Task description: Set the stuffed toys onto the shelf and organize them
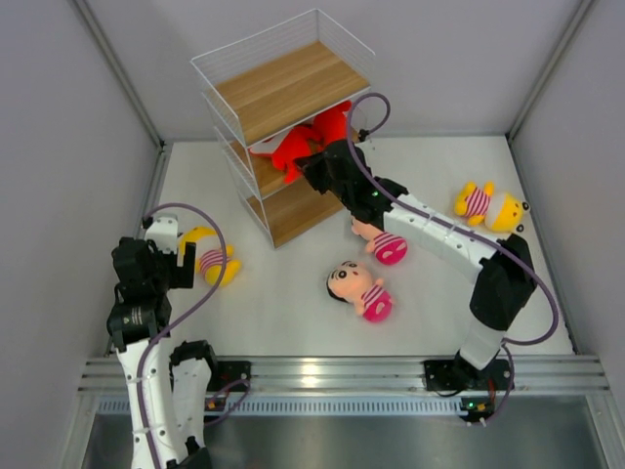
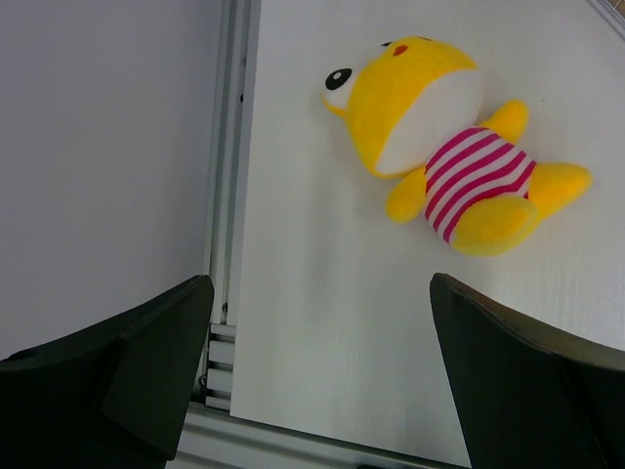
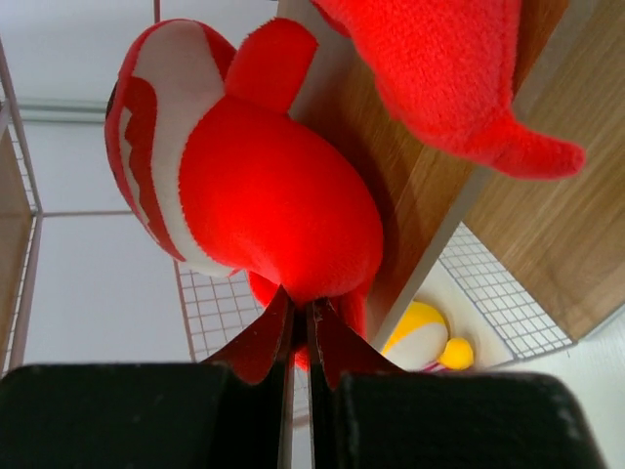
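The left gripper [image 2: 320,293] is seen well above the left side of the table [image 1: 293,327], with its jaws spread wide and nothing between them. Beyond its fingers a yellow figure [image 2: 439,147] in a pink-striped shirt is laid flat on the table, close to the left edge.

Further right, at the back of the table, the shelf [image 1: 293,88] is stood at an angle. Two sharks are found at its middle tier, both bulging out past the open front. The red shark [image 3: 273,195] is pinched at its underside by the right gripper [image 3: 298,305], whose jaws are drawn together on the plush (whether the toy's weight is borne by the board cannot be told). The second red shark [image 3: 439,68] is seen just beside it, on the same tier.

Right of the shelf, one boy doll [image 1: 389,246] is partly hidden under the right arm. The other boy doll [image 1: 359,290] is laid face up in the open, nearer the front. At the far right, a second yellow figure [image 1: 488,205] is laid near the wall, well apart from the rest.
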{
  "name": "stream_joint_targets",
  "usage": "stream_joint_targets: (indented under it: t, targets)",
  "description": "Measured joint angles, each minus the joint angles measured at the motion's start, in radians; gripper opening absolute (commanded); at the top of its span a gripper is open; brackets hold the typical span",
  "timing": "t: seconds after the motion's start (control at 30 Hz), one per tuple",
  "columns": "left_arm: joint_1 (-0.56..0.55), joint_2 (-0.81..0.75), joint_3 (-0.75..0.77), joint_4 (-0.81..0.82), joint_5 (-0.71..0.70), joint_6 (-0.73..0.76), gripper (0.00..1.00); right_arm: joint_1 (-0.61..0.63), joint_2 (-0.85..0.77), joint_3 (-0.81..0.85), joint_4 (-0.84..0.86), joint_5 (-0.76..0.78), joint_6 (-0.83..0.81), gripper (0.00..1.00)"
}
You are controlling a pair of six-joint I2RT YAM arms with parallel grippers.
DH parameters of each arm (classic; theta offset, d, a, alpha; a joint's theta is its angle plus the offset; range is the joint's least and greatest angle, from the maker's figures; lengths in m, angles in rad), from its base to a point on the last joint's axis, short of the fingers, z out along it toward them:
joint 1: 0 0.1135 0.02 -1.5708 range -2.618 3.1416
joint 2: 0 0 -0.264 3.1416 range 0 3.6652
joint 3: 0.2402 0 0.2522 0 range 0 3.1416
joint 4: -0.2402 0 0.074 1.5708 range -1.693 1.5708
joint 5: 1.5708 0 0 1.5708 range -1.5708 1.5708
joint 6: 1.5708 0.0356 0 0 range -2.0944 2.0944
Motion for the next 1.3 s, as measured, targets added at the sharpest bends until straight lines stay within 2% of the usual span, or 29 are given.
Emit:
stream_joint_targets:
  t: [0.3, 0.33, 0.37, 0.5, 0.6, 0.73, 0.93, 0.97, 1.07, 1.13, 1.23, 1.3]
  targets:
    - [-0.006, -0.01, -0.013, 0.001, -0.004, 0.015, 0.99, 0.003, 0.055, 0.047, 0.01, 0.079, -0.002, 0.0]
    - [-0.006, -0.012, -0.014, 0.0, -0.004, 0.016, 0.99, 0.003, 0.055, 0.047, 0.01, 0.082, -0.006, 0.04]
    - [-0.006, -0.013, -0.014, 0.0, -0.004, 0.016, 0.99, 0.003, 0.055, 0.047, 0.011, 0.081, -0.012, 0.19]
    - [-0.006, -0.013, -0.014, 0.001, -0.004, 0.017, 0.99, 0.003, 0.055, 0.047, 0.031, 0.069, -0.049, 0.51]
    - [-0.006, -0.013, -0.014, 0.001, -0.003, 0.017, 0.99, 0.01, 0.04, 0.032, 0.051, 0.058, -0.101, 0.58]
    - [-0.007, -0.013, -0.015, 0.001, 0.004, 0.021, 0.99, 0.032, -0.05, -0.032, 0.056, 0.024, -0.214, 0.59]
    - [-0.009, -0.015, -0.015, 0.001, 0.005, 0.021, 0.99, 0.066, -0.344, -0.206, 0.053, -0.046, -0.436, 0.62]
    - [-0.009, -0.018, -0.016, 0.001, 0.005, 0.022, 0.99, 0.066, -0.405, -0.237, 0.036, -0.044, -0.472, 0.63]
    - [-0.009, -0.027, -0.023, 0.002, 0.013, 0.024, 0.99, 0.063, -0.578, -0.326, -0.043, 0.004, -0.6, 0.79]
    - [-0.009, -0.03, -0.029, 0.002, 0.026, 0.023, 0.99, 0.052, -0.646, -0.37, -0.109, 0.029, -0.677, 0.87]
    - [-0.009, -0.032, -0.039, 0.002, 0.039, 0.023, 0.99, -0.019, -0.655, -0.385, -0.258, -0.002, -0.795, 0.88]
    - [-0.009, -0.032, -0.047, 0.002, 0.042, 0.024, 0.99, -0.113, -0.578, -0.359, -0.372, -0.039, -0.869, 0.88]
